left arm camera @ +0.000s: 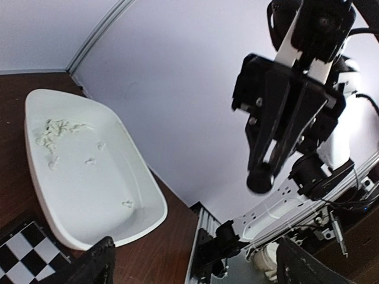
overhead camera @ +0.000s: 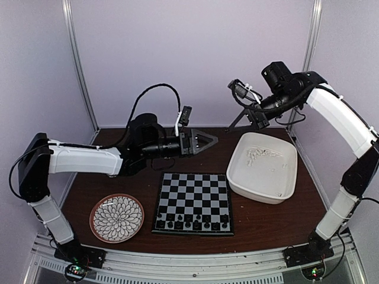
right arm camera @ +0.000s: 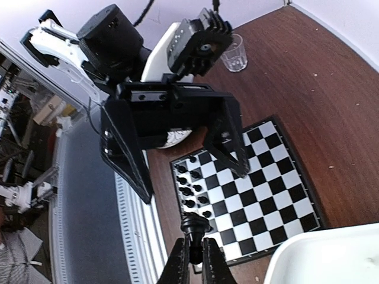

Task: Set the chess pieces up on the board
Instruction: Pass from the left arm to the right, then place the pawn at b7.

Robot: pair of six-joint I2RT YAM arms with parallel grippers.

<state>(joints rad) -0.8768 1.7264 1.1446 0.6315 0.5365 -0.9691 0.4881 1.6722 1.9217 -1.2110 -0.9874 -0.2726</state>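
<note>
The board [overhead camera: 193, 195] lies flat at the table's middle front. Several black chess pieces [overhead camera: 189, 222] stand in its two near rows, also seen in the right wrist view [right arm camera: 190, 177]. Several white chess pieces [overhead camera: 260, 155] lie in a heap in the white tub [overhead camera: 260, 192]. My left gripper [overhead camera: 208, 141] hovers behind the board, pointing right, jaws wide apart and empty. My right gripper [right arm camera: 196, 260] hangs high at the back right, its fingers shut on a black chess piece [right arm camera: 190, 227]. From the left wrist view that piece shows as a dark round end [left arm camera: 260, 178].
A round flower-patterned plate [overhead camera: 116, 218] sits left of the board. A clear glass [right arm camera: 235, 52] stands on the table behind the left arm. The tub [left arm camera: 148, 222] fills the right side of the table. A metal rail runs along the front edge.
</note>
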